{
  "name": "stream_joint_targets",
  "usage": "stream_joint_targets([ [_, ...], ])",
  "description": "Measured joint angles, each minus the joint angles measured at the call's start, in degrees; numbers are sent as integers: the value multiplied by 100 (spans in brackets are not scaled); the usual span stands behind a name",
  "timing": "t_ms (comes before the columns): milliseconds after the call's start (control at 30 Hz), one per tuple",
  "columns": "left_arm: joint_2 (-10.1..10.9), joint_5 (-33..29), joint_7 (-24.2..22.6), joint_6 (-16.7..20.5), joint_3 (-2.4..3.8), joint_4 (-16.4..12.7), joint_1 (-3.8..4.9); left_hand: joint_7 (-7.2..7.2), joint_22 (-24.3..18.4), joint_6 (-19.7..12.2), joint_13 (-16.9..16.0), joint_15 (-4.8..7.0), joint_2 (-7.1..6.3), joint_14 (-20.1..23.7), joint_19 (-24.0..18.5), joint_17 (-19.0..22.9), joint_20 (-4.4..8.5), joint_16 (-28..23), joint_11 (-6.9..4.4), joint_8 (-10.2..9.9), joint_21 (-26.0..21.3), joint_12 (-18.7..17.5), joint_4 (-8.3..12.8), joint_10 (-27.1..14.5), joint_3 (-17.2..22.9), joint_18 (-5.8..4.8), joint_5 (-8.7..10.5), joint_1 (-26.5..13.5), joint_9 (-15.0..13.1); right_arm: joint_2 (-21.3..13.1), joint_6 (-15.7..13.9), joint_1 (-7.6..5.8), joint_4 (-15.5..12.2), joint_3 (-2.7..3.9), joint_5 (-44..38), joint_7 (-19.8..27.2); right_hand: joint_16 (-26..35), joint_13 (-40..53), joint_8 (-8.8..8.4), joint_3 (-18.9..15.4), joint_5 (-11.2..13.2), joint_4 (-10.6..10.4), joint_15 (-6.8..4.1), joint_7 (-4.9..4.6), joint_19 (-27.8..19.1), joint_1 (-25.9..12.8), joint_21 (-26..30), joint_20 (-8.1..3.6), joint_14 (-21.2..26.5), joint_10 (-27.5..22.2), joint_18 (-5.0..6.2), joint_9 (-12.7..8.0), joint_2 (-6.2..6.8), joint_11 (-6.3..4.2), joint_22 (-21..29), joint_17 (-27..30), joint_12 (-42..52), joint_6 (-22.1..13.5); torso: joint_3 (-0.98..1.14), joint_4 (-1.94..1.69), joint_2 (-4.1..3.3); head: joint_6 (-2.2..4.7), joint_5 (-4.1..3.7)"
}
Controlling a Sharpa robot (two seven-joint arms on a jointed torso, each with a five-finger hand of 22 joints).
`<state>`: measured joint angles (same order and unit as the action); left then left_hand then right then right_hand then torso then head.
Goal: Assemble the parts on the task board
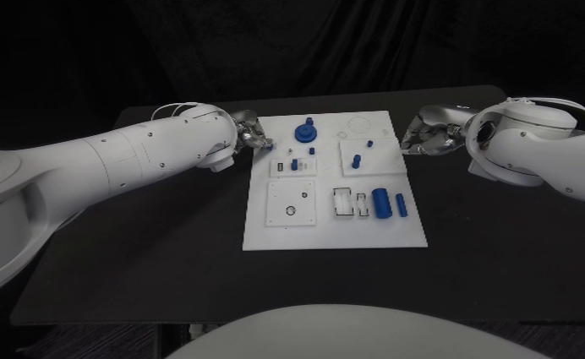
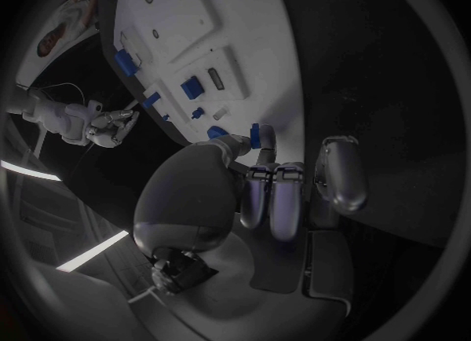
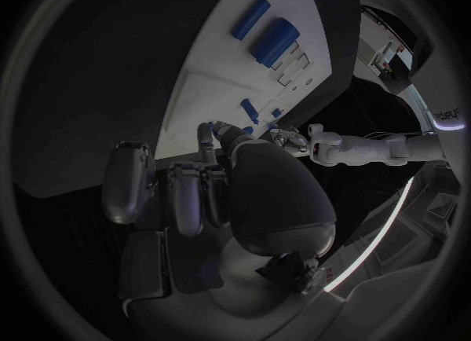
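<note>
The left hand [image 1: 250, 135] hangs at the board's [image 1: 275, 236] ten o'clock edge, low over the black counter [image 1: 146, 266]. In its wrist view the fingers [image 2: 270, 199] are curled down side by side; it holds a small blue part. My guess is it has just closed on that part and is moving, close enough to reach the nearest pieces.

On the board, the big blue knob [image 1: 306, 132] stands at about eleven o'clock, already upright in its seat. Just below it one small blue block sits on a raised oblong plate. Toward one o'clock a slim blue peg [image 1: 358, 159] stands on another plate. At roughly four o'clock a thick blue cylinder [image 1: 381, 202] and a thinner pin [image 1: 400, 203] lie flat, side by side, next to open slots. They look like loose parts laid out ready for picking, so the job seems far from finished.

The right hand [image 1: 424, 141] sits at the board's two o'clock edge, mirroring the other. Its fingers [image 3: 187, 199] are likewise curled in, pressed together, but pinching nothing. It is the nearer hand to the peg and, I'd judge, the likelier one to go for the lying cylinder.
</note>
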<state>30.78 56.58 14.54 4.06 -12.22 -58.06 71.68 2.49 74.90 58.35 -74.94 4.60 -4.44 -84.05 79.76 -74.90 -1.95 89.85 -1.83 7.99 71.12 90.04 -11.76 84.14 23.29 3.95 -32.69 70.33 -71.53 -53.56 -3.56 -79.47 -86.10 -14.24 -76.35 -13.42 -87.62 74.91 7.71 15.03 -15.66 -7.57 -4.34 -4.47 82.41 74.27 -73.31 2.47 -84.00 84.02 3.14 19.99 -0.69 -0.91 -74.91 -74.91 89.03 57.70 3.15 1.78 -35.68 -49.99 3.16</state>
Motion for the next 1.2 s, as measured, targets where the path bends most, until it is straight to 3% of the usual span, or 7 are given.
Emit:
stream_joint_targets([
  [633, 682, -528, 228, 469, -2, -1378, 0, -22, 0, 43, 0, 0, -62, 0, 0, 0, 0, 0, 0, 23, 0, 0, -17, 0, 141, 0, 148, -119, -23, -31, 9, 0, -11, 0, 2, -3, 0, 0, 0, 0, 0, 0, 0, 0, 0, 0, 0, 0, 0, 0, 0, -1, 0, 0, 0, 0, -23, 0, 1, -3, -3, 0, 3],
  [1200, 805, -582, 478, 479, -1, -1616, -11, -24, 0, 39, 0, 0, -35, 0, 1, 0, 0, 0, 0, 22, -22, 0, -17, 0, 141, 0, 149, -147, -22, -34, 18, 0, -9, 0, 3, -5, 0, 0, 0, 0, 0, 0, 0, 0, 0, 0, -1, 0, 0, 0, 0, -1, 0, 0, 1, 0, -23, 0, 3, 0, -1, 0, 36],
])
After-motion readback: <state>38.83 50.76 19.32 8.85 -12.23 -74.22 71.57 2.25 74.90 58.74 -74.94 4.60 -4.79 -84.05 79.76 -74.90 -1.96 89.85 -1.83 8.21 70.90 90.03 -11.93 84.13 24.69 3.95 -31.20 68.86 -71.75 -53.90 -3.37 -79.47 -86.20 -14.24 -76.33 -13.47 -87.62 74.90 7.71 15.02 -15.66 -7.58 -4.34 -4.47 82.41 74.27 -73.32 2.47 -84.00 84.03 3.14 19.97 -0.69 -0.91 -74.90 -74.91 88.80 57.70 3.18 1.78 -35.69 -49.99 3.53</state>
